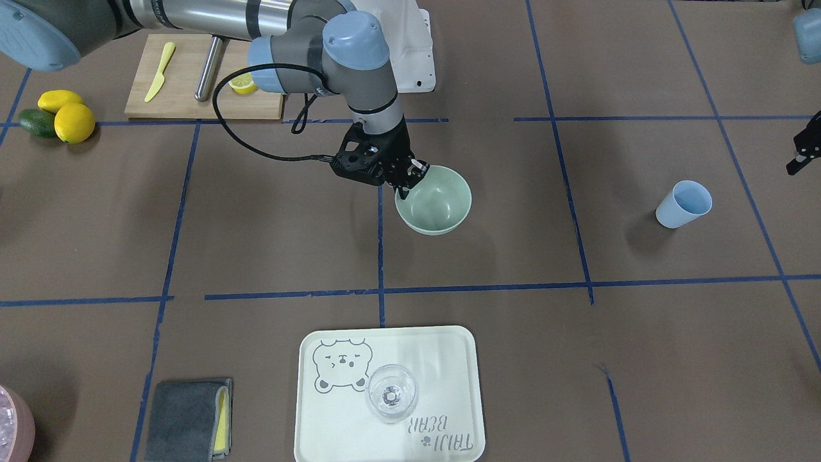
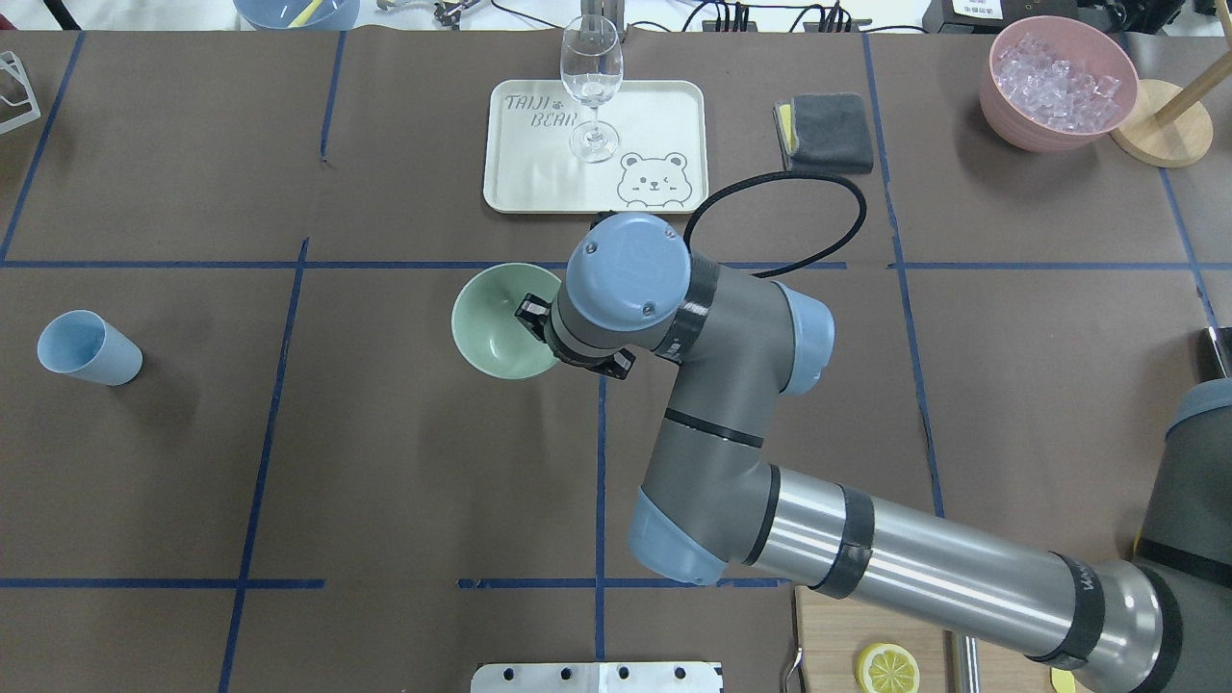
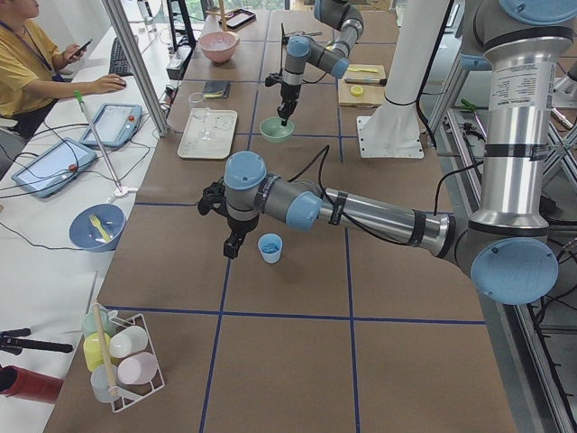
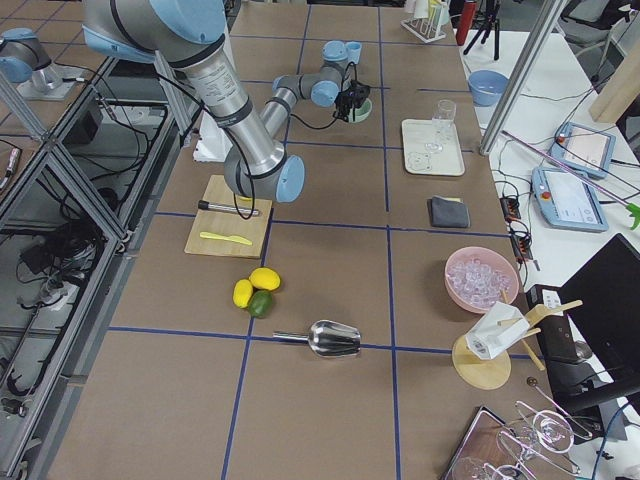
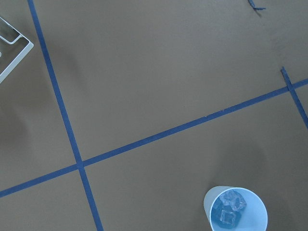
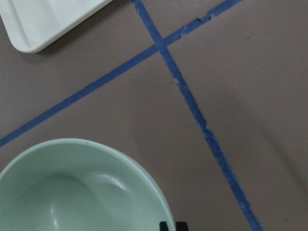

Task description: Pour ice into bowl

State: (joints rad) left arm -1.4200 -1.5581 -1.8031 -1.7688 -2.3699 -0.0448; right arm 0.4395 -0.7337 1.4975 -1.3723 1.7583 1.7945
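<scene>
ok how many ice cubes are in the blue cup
2 in the blue cup: one cube uppermost in the wrist view, another cube just below it. More may hide beneath.

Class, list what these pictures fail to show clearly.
1. Right pincer: how far its tips reach over the bowl's rim. Overhead, its arm covers it; the wrist view's bottom edge cuts the tips.
2. Left pincer: both fingers up close. The front view's right edge cuts it.
3. Ice count in the cup: the left wrist view's bottom edge cuts the cup.

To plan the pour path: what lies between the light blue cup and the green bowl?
Between cup and bowl: only bare table crossed by one blue tape line, shown in the overhead view.
</scene>
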